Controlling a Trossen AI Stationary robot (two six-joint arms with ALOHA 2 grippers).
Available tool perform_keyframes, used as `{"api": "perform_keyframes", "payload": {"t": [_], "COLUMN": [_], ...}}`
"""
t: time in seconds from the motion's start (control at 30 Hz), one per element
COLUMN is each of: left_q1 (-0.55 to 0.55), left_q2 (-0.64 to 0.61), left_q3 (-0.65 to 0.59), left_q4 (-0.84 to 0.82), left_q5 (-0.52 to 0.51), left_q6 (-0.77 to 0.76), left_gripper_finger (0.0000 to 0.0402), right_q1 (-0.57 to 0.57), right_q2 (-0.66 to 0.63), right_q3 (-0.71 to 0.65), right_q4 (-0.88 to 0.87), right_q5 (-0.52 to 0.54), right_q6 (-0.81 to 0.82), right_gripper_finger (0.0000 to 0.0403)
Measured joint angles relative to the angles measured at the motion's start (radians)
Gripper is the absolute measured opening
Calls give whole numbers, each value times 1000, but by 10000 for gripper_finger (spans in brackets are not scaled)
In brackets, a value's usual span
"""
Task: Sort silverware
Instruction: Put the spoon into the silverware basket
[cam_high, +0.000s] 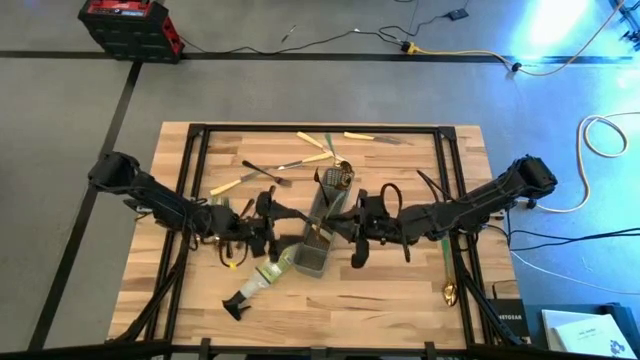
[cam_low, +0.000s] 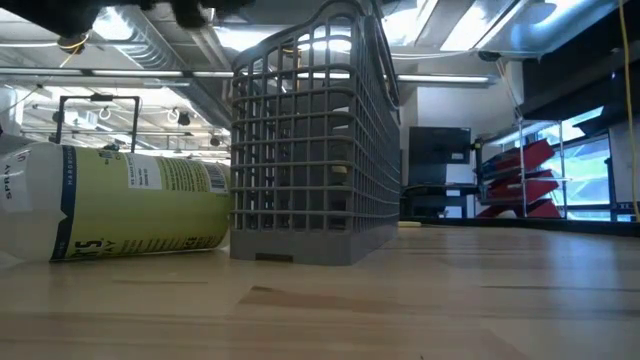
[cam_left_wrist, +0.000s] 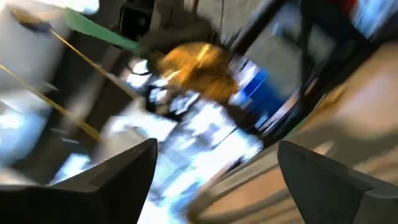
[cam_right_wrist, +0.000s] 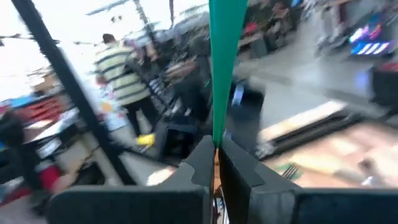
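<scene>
The grey mesh caddy (cam_high: 318, 228) (cam_low: 310, 150) stands mid-table between my two grippers. My left gripper (cam_high: 270, 232) (cam_left_wrist: 217, 180) is just left of it, open, with nothing between its fingers. My right gripper (cam_high: 352, 238) (cam_right_wrist: 216, 152) is just right of it, shut on a green-handled piece of silverware (cam_right_wrist: 225, 62). More silverware lies flat on the far part of the table: cream-handled pieces (cam_high: 226, 185) (cam_high: 360, 135) and a dark fork (cam_high: 266, 172). Gold pieces (cam_high: 341, 174) stick out at the caddy's far end. A green-handled gold spoon (cam_high: 446, 262) lies near the right edge. My right gripper pinches the green-handled piece between its two fingers at the handle's lower end (cam_right_wrist: 216, 142). The green handle sticks out past the fingertips, and a thin gold part runs back between the fingers. The piece is lifted clear of the table.
A spray bottle (cam_high: 256, 282) (cam_low: 120, 205) lies on its side against the caddy's near left corner. The black frame rails (cam_high: 190, 180) run along the table's sides. People stand in the room beyond the table (cam_right_wrist: 121, 68).
</scene>
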Motion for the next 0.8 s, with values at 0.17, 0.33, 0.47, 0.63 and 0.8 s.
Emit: {"api": "perform_keyframes", "payload": {"t": [0.17, 0.33, 0.47, 0.63, 0.8], "left_q1": [-15, -31, -40, -39, -39], "left_q2": [0, 0, 0, -1, -1], "left_q3": [3, 3, 3, 35, 87], "left_q4": [54, 52, 51, 21, 19], "left_q5": [-40, -37, -31, -38, -47], "left_q6": [433, 820, 978, 1136, 1249], "left_gripper_finger": [317, 317, 317, 317, 317], "right_q1": [0, -8, -37, -83, -123], "right_q2": [2, 1, 0, 17, 53], "right_q3": [0, 0, 8, 44, 104], "right_q4": [-125, -225, -318, -368, -441], "right_q5": [-36, -52, -51, -53, -115], "right_q6": [115, 168, 217, 221, 220], "right_gripper_finger": [0, 0, 0, 0, 0]}}
